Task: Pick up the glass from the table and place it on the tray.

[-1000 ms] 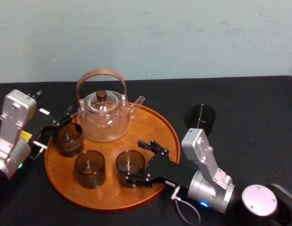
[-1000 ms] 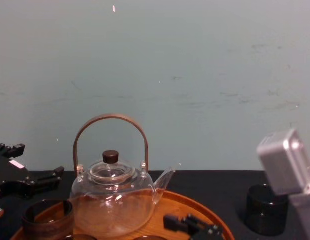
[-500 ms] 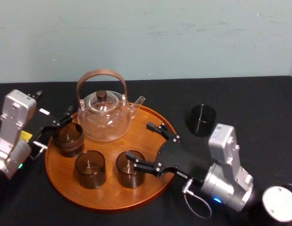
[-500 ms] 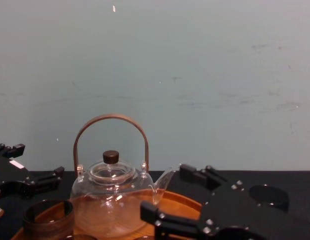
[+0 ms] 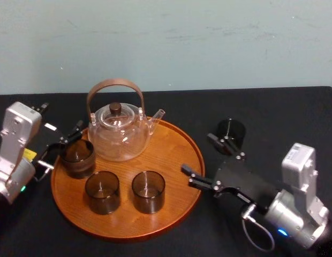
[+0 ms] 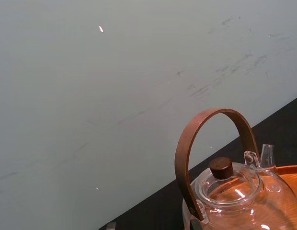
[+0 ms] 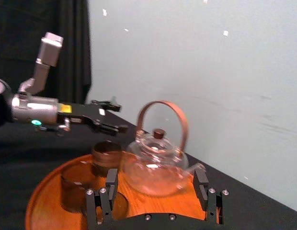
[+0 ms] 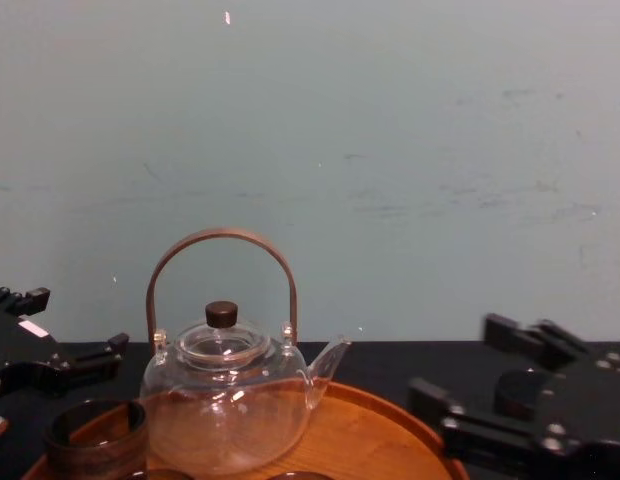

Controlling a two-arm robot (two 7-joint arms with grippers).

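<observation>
**A:** What sits where, biggest first?

**B:** The black table (image 5: 294,112) carries the round wooden tray (image 5: 174,152) left of centre. The clear glass teapot (image 5: 120,136) stands at the tray's far side, I'd guess to leave the near half free for cups. Three brown tumblers (image 5: 102,191) already stand there.

**A:** And the one to fetch?

**B:** The dark glass (image 5: 230,134) stands upright on the table, right of the tray and apart from its rim (the tray's bare right side looks the handiest spot for it).

**A:** Who goes for it?

**B:** The right gripper (image 5: 197,153), I judge. It hangs between the tray rim and the glass, jaws spread wide with nothing between them. Its far finger is well higher than the glass, so it probably has to come down toward the glass before closing.

**A:** The left one?

**B:** The left gripper (image 5: 63,142) sits at the tray's left edge by the far-left tumbler, jaws apart and holding nothing, out of the way.
</observation>
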